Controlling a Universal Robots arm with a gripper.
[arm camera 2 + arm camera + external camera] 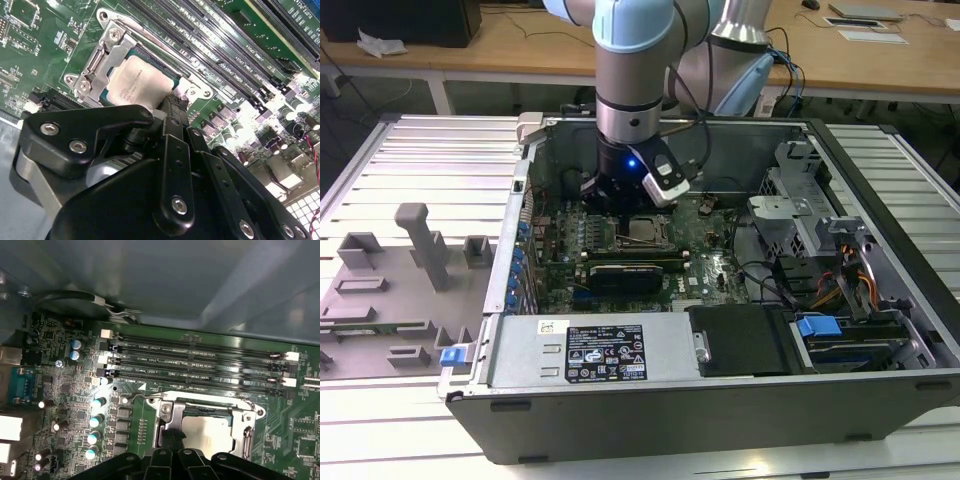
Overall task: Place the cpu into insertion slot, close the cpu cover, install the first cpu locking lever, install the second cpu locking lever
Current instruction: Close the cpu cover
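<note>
Evenly lit from overhead in the exterior view, shadowed inside the computer case [620, 420]; glare on the circuit board [45, 55] in the second wrist view; dimmer, bluish in the first wrist view.

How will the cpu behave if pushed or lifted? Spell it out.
The cpu looks like a thin, metal-faced plate, so it is probably stiff and light. Its smooth silvery face may be slippery. It lies flat, framed by the cpu cover, so a sideways push would likely not shift or tip it.
</note>
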